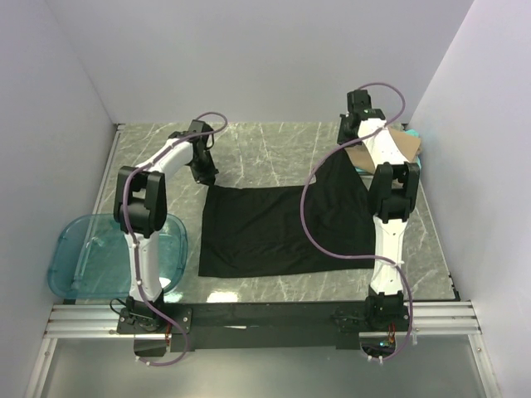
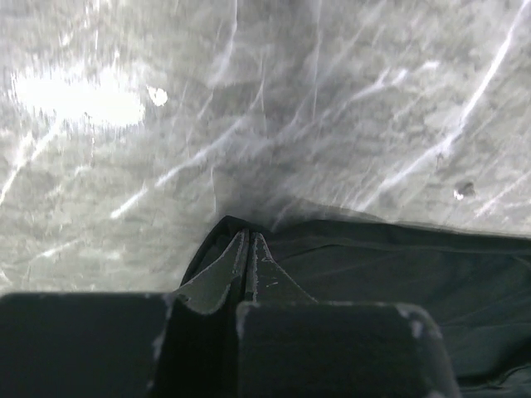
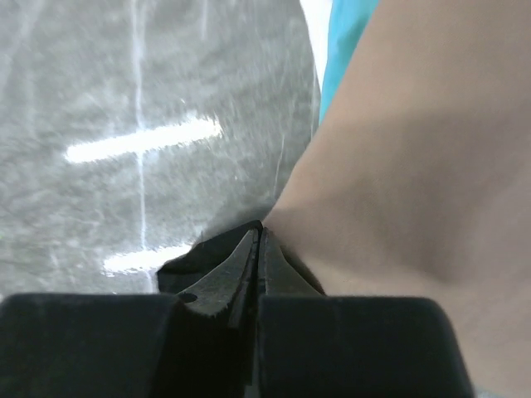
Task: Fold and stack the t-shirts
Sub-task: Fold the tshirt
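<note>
**Black shirt pinched at both far corners on a marbled worktop**

The worktop [image 1: 265, 145] is a glossy grey-green slab with pale, marble-like veins that catch bright streaks of light. Plain white walls [image 1: 249, 58] close it in at the back and on both sides.

The black t-shirt [image 1: 265, 232] lies near the middle as a matte, roughly rectangular sheet, mostly flat. Its far right corner is drawn up into a peak toward the right arm.

The left claw [image 2: 249, 236] is pressed together on the shirt's far left corner, low over the stone. The right claw [image 3: 259, 228] is pressed together on black cloth at the raised corner, right against the tan t-shirt [image 3: 415, 166].

That smooth tan cloth lies in the far right corner, with the teal t-shirt [image 3: 344, 41] showing at its edge.

A translucent blue plastic tub [image 1: 108, 253] with rounded corners sits at the near left, overhanging the worktop's edge.
</note>
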`<state>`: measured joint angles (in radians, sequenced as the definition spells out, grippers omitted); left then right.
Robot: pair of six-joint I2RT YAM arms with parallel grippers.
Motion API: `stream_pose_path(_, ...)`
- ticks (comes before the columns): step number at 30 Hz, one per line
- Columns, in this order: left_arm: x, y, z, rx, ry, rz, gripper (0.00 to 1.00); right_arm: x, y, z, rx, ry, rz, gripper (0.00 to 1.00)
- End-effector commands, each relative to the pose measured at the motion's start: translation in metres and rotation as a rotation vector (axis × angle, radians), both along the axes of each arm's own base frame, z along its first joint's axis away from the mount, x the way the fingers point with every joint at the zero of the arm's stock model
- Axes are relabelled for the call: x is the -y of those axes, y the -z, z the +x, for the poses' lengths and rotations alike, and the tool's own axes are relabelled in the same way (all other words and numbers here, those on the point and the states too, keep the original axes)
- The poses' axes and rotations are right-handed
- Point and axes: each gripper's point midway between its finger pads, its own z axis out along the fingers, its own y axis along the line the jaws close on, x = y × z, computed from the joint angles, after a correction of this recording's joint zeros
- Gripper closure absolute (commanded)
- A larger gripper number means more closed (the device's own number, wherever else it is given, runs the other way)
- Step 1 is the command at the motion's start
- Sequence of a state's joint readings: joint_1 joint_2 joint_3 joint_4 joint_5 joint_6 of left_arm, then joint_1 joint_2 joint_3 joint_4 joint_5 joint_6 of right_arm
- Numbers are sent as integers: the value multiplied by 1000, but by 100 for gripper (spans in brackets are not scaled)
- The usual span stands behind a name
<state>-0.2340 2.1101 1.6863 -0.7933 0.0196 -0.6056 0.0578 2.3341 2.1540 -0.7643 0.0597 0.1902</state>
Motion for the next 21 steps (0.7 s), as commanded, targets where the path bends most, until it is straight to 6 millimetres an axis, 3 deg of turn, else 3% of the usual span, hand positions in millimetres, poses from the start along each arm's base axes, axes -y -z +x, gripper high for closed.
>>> stream_pose_path(1,-6,-8,14,26,12,21,99,8,-39,14,94,29,16,100)
stream_pose_path(10,-18,-38,50,135,11,16,99,10,-79,17,171,41,77,100)
stream_pose_path(11,-17,-43,50,155,20,8,99,12,-73,8,148,40,72,100)
stream_pose_path(12,-16,-46,48,165,25,0,99,12,-84,8,171,40,73,100)
stream_pose_path(13,-15,-47,47,174,30,-6,100,13,-74,-1,141,39,69,100)
stream_pose_path(14,-15,-39,41,167,35,-12,99,13,-87,-8,160,35,69,100)
stream_pose_path(15,-15,-49,38,192,41,-18,99,14,-89,-11,168,37,68,100)
stream_pose_path(16,-15,-49,34,197,47,-20,100,13,-76,-23,130,37,69,100)
stream_pose_path(17,-15,-51,28,211,55,-29,100,13,-91,-29,161,37,71,100)
stream_pose_path(21,-9,-56,12,229,82,-67,99,15,-82,-61,114,56,78,100)
